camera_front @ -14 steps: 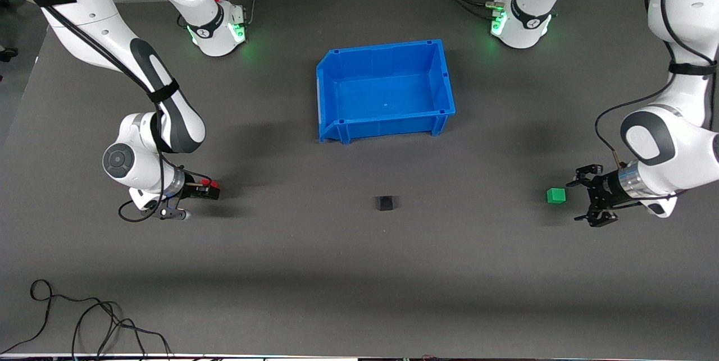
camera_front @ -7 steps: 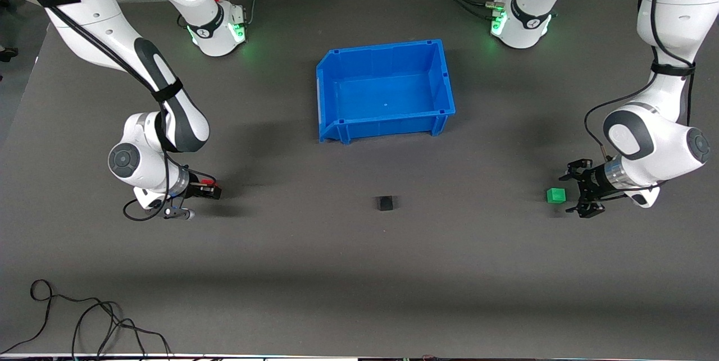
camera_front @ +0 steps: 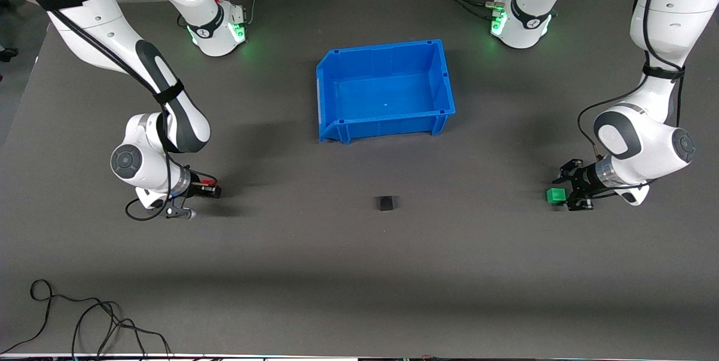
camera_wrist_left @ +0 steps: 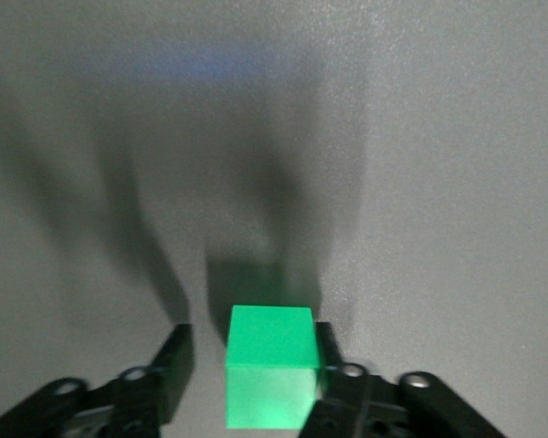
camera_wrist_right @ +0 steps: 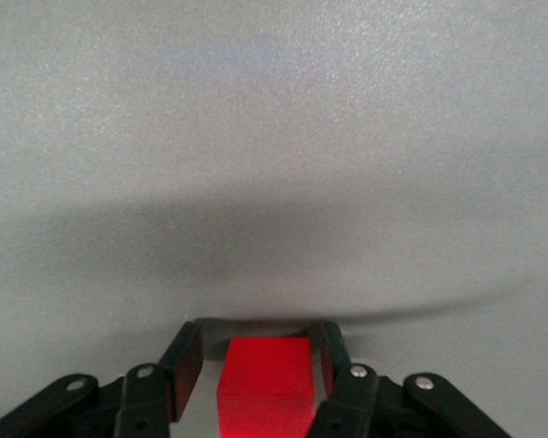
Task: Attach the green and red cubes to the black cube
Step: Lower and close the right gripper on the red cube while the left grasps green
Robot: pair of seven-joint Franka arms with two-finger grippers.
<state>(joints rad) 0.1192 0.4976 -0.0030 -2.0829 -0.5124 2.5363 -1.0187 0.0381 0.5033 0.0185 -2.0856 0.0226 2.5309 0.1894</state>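
Observation:
The green cube [camera_front: 555,196] sits on the dark table at the left arm's end. My left gripper [camera_front: 563,193] is low around it. In the left wrist view the green cube [camera_wrist_left: 269,365] lies between the fingers of the left gripper [camera_wrist_left: 251,342]; one finger touches its side, the other stands a gap away. The red cube [camera_front: 208,182] is at the right arm's end, inside my right gripper [camera_front: 215,190]. In the right wrist view the red cube [camera_wrist_right: 265,383] sits between the right gripper's [camera_wrist_right: 258,336] fingers with narrow gaps. The black cube [camera_front: 385,203] lies alone mid-table.
A blue bin [camera_front: 387,122] stands farther from the front camera than the black cube, nothing showing in it. A loose black cable [camera_front: 84,321] curls near the table's front edge at the right arm's end.
My left gripper slid in from the table's end until its fingers straddle the green cube, and they narrowed. The right gripper's fingers drew in around the red cube.

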